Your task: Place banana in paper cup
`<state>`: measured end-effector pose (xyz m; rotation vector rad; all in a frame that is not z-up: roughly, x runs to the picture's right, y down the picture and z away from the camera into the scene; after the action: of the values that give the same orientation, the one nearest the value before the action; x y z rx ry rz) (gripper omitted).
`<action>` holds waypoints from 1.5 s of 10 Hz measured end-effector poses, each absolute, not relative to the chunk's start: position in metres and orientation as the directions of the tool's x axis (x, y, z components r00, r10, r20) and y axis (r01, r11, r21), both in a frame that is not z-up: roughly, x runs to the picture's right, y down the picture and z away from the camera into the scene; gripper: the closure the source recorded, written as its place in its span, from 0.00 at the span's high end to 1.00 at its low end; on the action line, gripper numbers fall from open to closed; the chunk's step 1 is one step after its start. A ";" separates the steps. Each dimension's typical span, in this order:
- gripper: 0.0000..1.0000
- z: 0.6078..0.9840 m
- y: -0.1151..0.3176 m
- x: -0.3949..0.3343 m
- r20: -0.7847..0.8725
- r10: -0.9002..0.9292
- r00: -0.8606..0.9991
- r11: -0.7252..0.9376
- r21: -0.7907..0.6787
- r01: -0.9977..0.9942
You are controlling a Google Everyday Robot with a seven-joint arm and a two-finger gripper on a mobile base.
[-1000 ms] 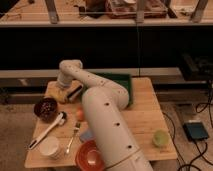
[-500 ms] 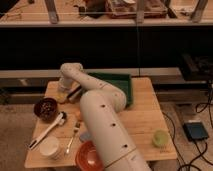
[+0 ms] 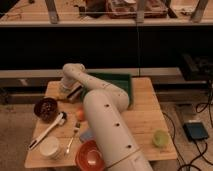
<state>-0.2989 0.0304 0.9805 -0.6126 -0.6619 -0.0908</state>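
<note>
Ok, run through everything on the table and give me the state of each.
gripper: low over the far left corner of the table, at the banana.
banana: at the gripper, not in the paper cup; held or not, cannot tell.
paper cup: upright, near left, no banana inside.
dark bowl: upright, filled with something dark.
light-green cup: upright, near right.
spoon: lying flat.

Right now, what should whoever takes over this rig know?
The gripper is low at the far left corner of the table, right by the banana; whether it has a grip cannot be told.
The paper cup stands upright at the near left, next to the spoon.
Done: the approach to the banana only.
Left: secure the banana, carry it across to the paper cup and release it inside.
</note>
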 end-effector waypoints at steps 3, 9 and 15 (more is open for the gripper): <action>0.00 0.948 0.021 -0.267 0.655 0.157 0.739 0.851 -0.470 0.235; 0.00 0.840 0.016 -0.211 0.710 0.067 0.701 0.918 -0.320 0.236; 0.00 0.785 0.068 -0.177 0.772 -0.093 0.629 0.931 -0.157 0.331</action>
<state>-0.1769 0.0678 0.7854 -0.2978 -0.8598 -0.2468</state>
